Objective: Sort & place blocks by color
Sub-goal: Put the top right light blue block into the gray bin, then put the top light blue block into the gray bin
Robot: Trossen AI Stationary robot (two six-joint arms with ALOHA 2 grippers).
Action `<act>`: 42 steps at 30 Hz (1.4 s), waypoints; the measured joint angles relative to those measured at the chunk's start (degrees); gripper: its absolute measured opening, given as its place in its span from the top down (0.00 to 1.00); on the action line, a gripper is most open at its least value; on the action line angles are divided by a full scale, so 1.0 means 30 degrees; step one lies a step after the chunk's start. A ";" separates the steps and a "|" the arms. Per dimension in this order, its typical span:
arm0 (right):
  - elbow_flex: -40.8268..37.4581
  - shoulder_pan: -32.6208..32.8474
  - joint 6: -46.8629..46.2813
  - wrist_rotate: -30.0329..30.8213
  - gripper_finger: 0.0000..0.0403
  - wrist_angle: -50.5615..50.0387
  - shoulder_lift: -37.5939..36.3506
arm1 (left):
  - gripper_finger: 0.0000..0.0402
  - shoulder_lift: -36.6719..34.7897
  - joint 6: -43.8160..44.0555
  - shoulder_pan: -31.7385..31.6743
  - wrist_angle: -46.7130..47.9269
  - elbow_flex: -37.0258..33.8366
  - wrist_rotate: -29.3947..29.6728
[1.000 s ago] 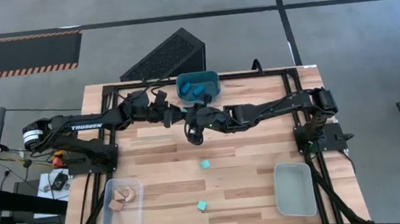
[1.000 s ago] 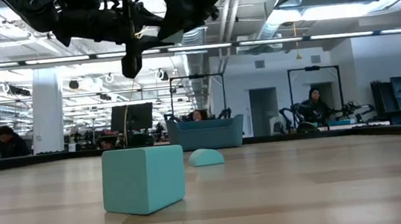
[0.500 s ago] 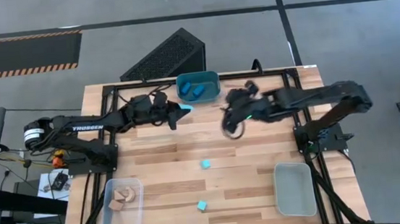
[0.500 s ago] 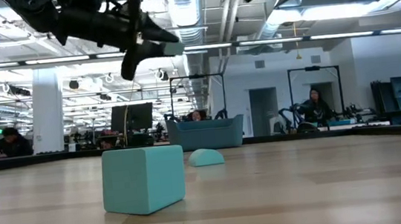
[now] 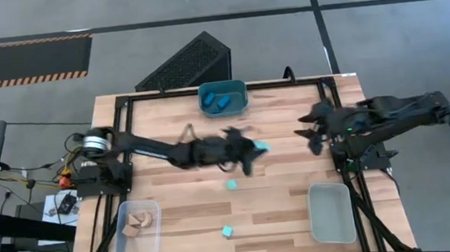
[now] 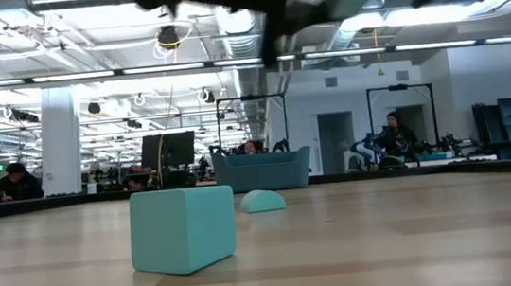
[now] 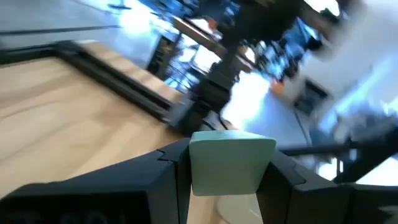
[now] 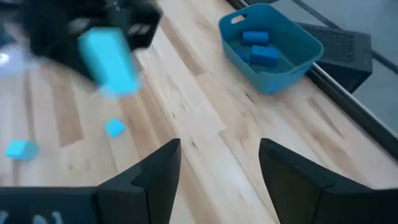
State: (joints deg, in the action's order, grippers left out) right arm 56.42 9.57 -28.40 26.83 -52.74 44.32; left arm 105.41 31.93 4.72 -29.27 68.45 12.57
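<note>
My left arm reaches across the table's middle. Its gripper (image 5: 253, 147) is shut on a light teal block (image 5: 262, 147), seen close in the left wrist view (image 7: 231, 163) and farther off in the right wrist view (image 8: 109, 63). My right gripper (image 5: 306, 134) hangs open near the table's right edge, holding nothing (image 8: 219, 149). Two more teal blocks lie flat on the wood: a rounded piece (image 5: 231, 185) and a cube (image 5: 228, 232), the cube nearest in the low view (image 6: 184, 229). Blue blocks (image 8: 260, 50) sit in the blue bin (image 5: 223, 98). My left gripper pinches the light teal block by two opposite side faces (image 7: 194, 168) between its two fingers (image 7: 165, 171). The fingers point about level toward the table's right side. The block's end sticks out past the fingertips, and the block is lifted clear of the table.
A clear bin (image 5: 119, 241) with tan wooden pieces (image 5: 138, 222) stands at the near left corner. A pale grey-teal bin (image 5: 331, 212) stands at the near right. A black perforated wedge (image 5: 189, 61) lies beyond the far edge. People and desks show in the room behind.
The two grippers were together in front of the blue bin and have parted. My left arm kept the teal block and swung it toward the table's middle and right. My right arm drew back toward the right edge.
</note>
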 joint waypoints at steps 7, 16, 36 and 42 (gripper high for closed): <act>-0.0500 0.0435 -0.1215 0.0146 0.42 -0.2361 -0.3643 | 0.67 0.5001 -0.3745 0.1799 0.4907 0.8483 -0.0089; -0.1579 0.0420 -0.1734 0.0012 0.47 -0.2954 -0.6030 | 0.73 1.0394 -0.4336 0.2165 0.6072 1.5719 -0.2990; -0.1756 0.0391 -0.3622 0.0501 0.53 -0.3989 -0.6159 | 0.64 1.9065 -0.7319 0.2235 -0.1395 2.1615 -0.4470; -0.1749 0.0391 -0.4088 0.1160 0.53 -0.3553 -0.6159 | 0.45 1.9069 -0.6893 0.2577 0.0045 2.1615 -0.4459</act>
State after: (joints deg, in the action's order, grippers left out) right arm 51.18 10.74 -40.66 30.31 -63.40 25.85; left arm 162.62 11.26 12.46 -29.14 133.29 -0.81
